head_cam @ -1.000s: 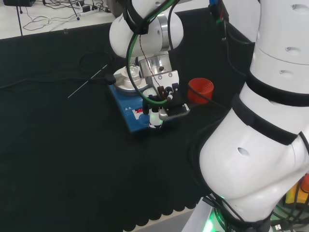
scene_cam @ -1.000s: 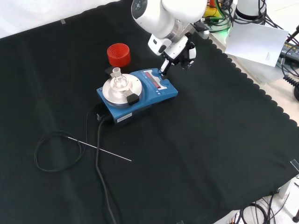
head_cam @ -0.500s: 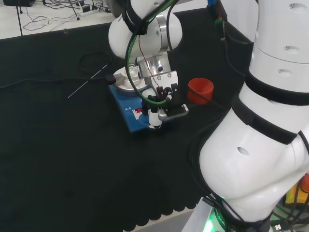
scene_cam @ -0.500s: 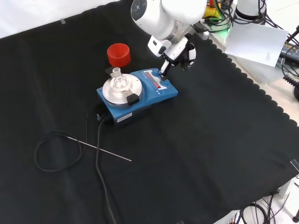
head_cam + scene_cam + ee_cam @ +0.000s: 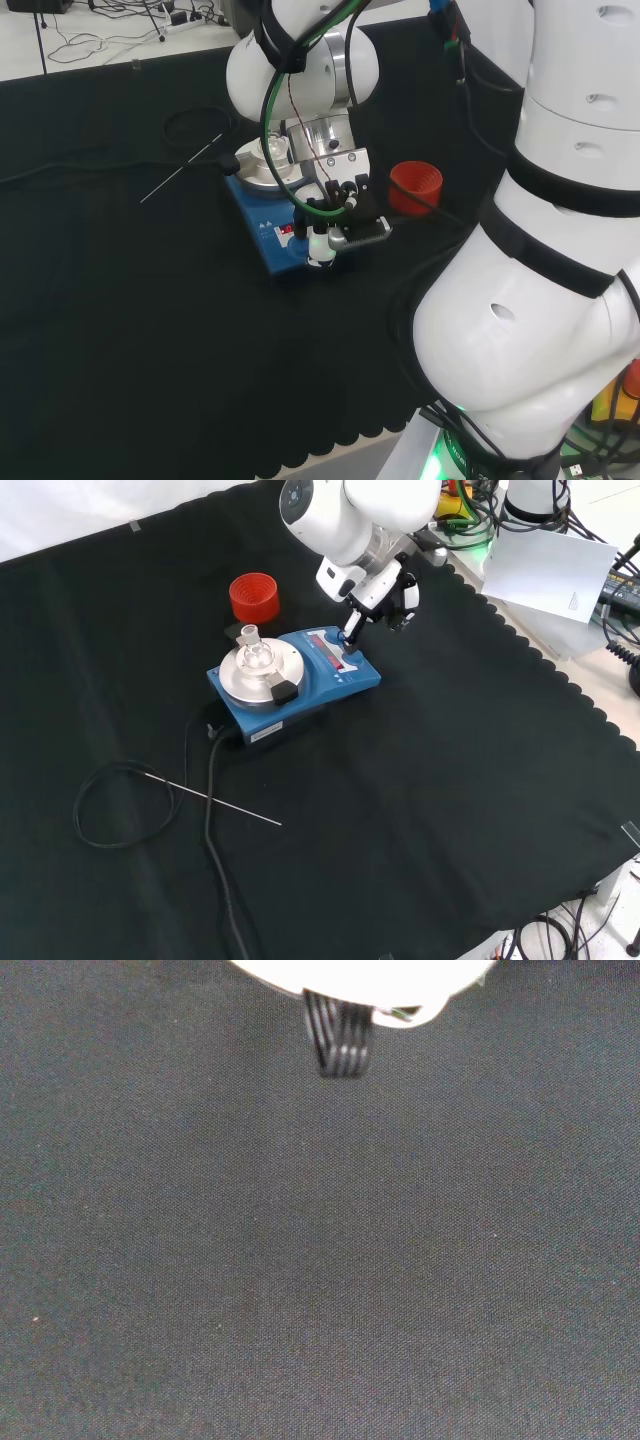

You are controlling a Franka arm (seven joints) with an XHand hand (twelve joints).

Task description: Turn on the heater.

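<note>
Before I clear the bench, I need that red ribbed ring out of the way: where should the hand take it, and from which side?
Probably by the upper rim of the red ribbed ring, coming down from above. It stands upright and open-topped on the cloth, so the wall is free all round. In the front view, the blue heater stands close in front, so a low approach from there looks blocked.
</note>
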